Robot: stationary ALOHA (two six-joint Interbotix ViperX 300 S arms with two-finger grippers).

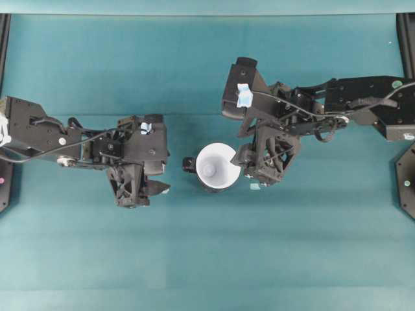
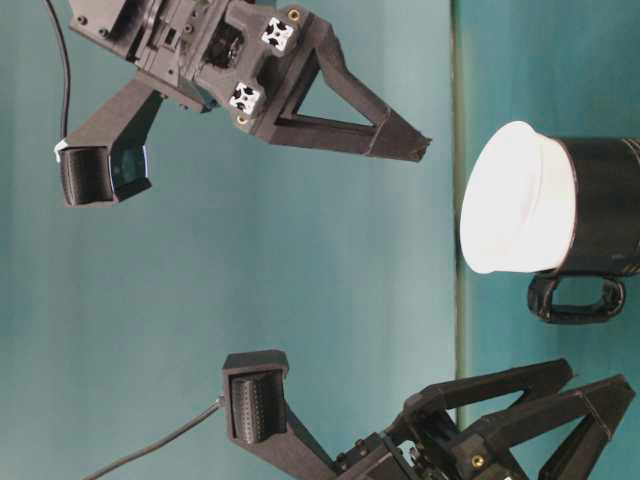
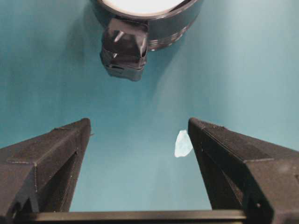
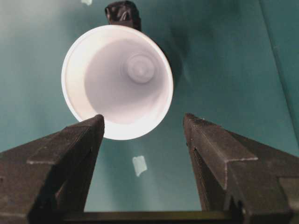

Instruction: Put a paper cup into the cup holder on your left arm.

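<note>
A white paper cup (image 1: pixel 215 165) sits inside the glossy black cup holder (image 2: pixel 605 200) at the table's middle, its wide rim (image 2: pixel 510 200) sticking out of the top. The holder's handle (image 1: pixel 189 164) points toward my left gripper (image 1: pixel 159 181). That gripper stands open a short way left of the handle, holding nothing. In the left wrist view my left gripper (image 3: pixel 139 122) faces the handle (image 3: pixel 124 49) across bare cloth. My right gripper (image 1: pixel 248 170) hangs open just right of the cup. In the right wrist view my right gripper (image 4: pixel 143 117) is near the rim of the cup (image 4: pixel 119 79), not gripping it.
A small pale tape scrap (image 1: pixel 255 186) lies on the teal cloth beside the holder, under my right gripper. Black frame rails (image 1: pixel 407 39) run along the table's left and right edges. Teal cloth stretches in front of and behind both arms.
</note>
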